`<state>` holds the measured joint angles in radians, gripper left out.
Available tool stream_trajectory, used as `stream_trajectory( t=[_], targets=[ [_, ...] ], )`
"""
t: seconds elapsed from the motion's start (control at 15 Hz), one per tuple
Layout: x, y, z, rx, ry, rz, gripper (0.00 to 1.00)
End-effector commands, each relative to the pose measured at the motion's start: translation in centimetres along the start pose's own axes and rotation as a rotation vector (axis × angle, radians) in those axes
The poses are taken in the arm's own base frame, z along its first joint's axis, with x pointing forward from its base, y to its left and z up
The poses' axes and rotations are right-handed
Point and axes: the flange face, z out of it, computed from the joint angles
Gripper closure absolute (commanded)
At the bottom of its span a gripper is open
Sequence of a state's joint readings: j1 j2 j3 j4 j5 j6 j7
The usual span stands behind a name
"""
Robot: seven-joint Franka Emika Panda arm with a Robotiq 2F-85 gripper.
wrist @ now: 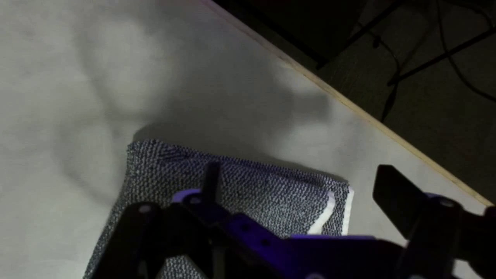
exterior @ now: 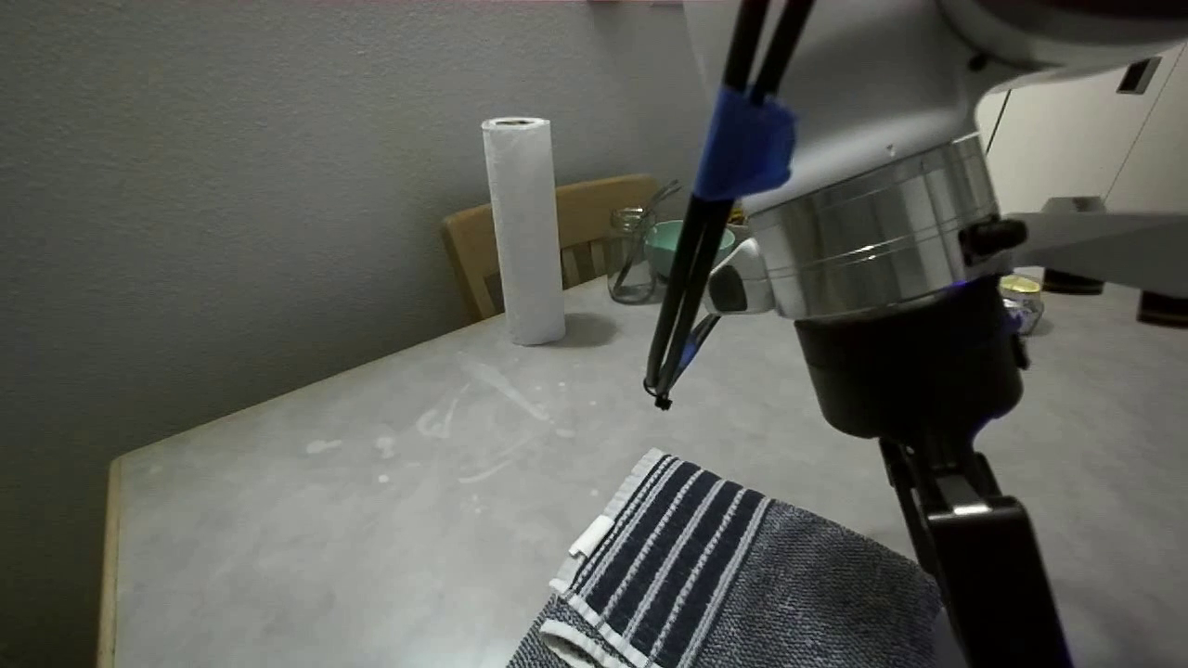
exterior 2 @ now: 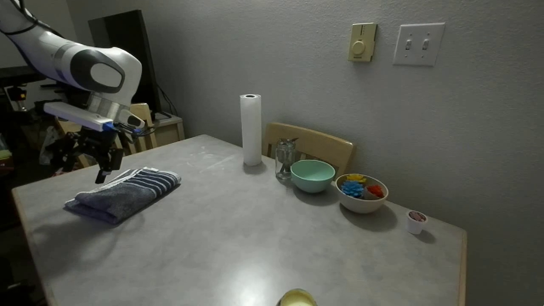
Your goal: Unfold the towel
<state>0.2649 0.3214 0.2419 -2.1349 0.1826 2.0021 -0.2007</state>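
The towel, dark grey-blue with pale hems, lies folded in layers on the table. In both exterior views its striped end and its plain fuzzy part show. In the wrist view the towel fills the lower middle, with two white hem edges of separate layers at its right corner. My gripper is open with its fingers wide apart. One finger is over the towel and the other is beyond its hemmed edge, over bare table. In an exterior view the gripper hangs just above the towel, holding nothing.
A white paper-towel roll stands upright by the wall. Beyond it are a glass jar, a green bowl, a bowl with coloured objects and a small cup. The wooden table edge runs close to the towel.
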Motion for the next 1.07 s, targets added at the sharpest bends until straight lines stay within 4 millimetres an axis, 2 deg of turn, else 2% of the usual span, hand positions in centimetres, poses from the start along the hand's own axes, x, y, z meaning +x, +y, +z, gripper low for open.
stream_trajectory(
  t=[0.0,0.2,0.27,0.6,1.0],
  targets=[
    [1.7,-1.7,0.7,-0.031,0.092,0.021,0.00],
    [3.0,-2.7,0.8,-0.068,0.184,0.024,0.00],
    [2.4,-2.5,0.2,-0.044,0.150,0.019,0.00],
    [2.5,-2.6,0.3,-0.046,0.154,0.019,0.00],
    [3.6,-2.5,1.0,-0.050,0.123,-0.001,0.00]
  ],
)
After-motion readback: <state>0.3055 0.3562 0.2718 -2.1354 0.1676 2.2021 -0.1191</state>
